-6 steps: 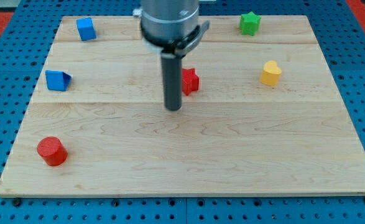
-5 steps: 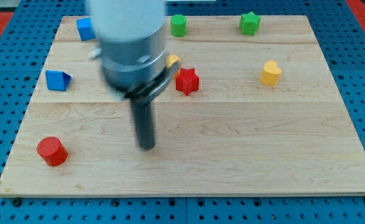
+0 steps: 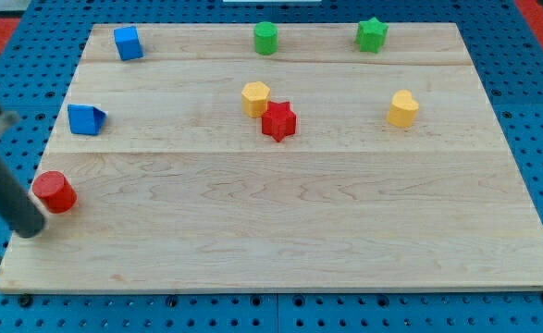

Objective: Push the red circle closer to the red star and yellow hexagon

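Note:
The red circle [image 3: 55, 192] lies near the board's left edge, low in the view. My tip [image 3: 32, 228] is just below and left of it, close to or touching it; the rod slants up off the view's left. The red star [image 3: 277, 121] and the yellow hexagon [image 3: 255, 98] sit together near the board's middle, the hexagon up and left of the star, far to the right of the red circle.
A blue block [image 3: 86, 119] lies above the red circle and a blue cube [image 3: 128, 43] at the top left. A green cylinder [image 3: 266, 38] and a green star [image 3: 372, 34] are at the top. A yellow heart [image 3: 402, 108] is at the right.
My tip has swept from the board's middle down to the left edge. The red circle has shifted up and to the left. The yellow hexagon and green cylinder are now uncovered.

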